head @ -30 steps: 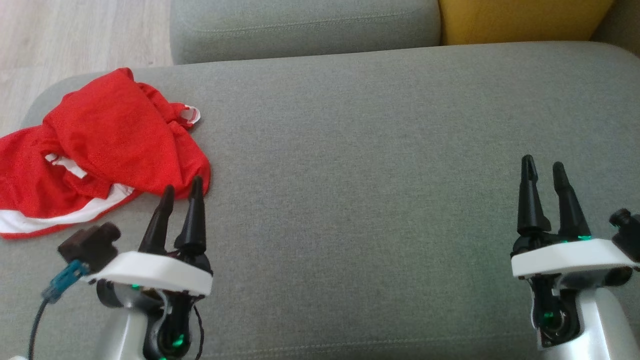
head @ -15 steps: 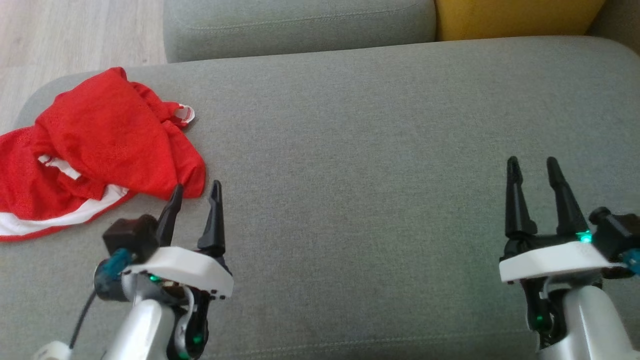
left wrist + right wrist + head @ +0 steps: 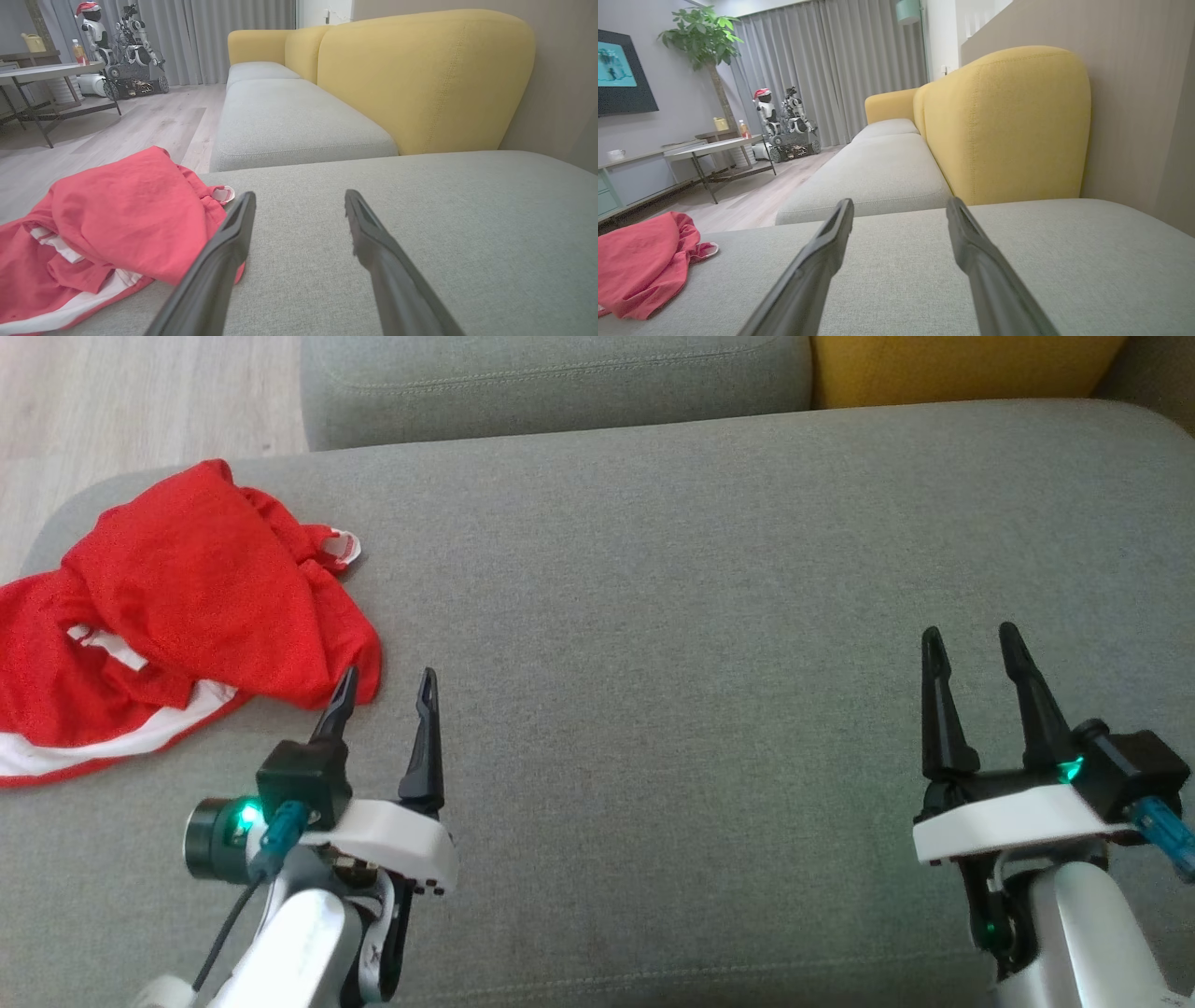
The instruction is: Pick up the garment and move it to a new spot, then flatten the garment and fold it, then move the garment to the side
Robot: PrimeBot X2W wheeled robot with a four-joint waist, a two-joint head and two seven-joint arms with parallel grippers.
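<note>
A broad grey fabric seat cushion (image 3: 709, 569) of a sofa carries everything. A red garment (image 3: 187, 597) with white trim lies directly on it in a crumpled heap near the cushion's far left corner. Its folds are bunched, and a white band shows along its near edge.

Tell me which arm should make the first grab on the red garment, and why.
Left. The left gripper stands open with one fingertip by the near edge of the red garment. The right gripper, also open, is far across the grey cushion from it.
</note>
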